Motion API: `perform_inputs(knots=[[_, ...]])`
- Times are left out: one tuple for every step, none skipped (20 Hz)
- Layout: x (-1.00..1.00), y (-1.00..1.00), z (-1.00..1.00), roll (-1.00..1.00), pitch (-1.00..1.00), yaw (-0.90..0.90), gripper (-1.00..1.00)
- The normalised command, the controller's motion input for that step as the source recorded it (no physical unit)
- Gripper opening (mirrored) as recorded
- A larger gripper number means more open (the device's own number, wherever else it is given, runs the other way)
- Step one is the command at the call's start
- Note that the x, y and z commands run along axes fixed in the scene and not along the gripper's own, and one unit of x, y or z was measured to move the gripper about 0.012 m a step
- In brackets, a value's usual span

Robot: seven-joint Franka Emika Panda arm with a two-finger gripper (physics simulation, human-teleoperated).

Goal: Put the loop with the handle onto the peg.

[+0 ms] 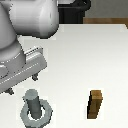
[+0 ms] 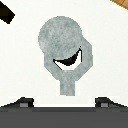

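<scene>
Fingers (image 2: 23, 101) showed only as two dark tips at the edge of the wrist view, set wide apart with nothing between them — the gripper (image 2: 63, 102) was released and held nothing. Below it, the loop with the handle (image 2: 69, 61) lay flat on the white table (image 1: 90, 55), already around the peg (image 1: 33, 104): in the exterior view the dark grey cylinder stood up through the ring's hole, and in the wrist view the peg's round top covered much of the opening, leaving a dark crescent of gap on one side. The stubby handle pointed towards the gripper. By my reading the placement itself looked done, so the risks lay in what the arm did next. With the tips hanging near the ring, a low sideways sweep could catch the handle or the bumpy rim and tilt or drag the loop up the peg. A descent could strike the peg's top. The ring sat off-centre on the peg, so a small nudge would shift it, though the peg should keep it captive. The brown wooden block (image 1: 95, 104) stood well apart towards the exterior view's right, out of harm.
</scene>
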Motion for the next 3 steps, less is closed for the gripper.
perform_inputs(knots=[[0.00, 0.00, 0.00, 0.00, 0.00, 0.00, 1.00], [0.00, 0.00, 0.00, 0.00, 0.00, 0.00, 1.00], [0.00, 0.00, 0.00, 0.00, 0.00, 0.00, 1.00]])
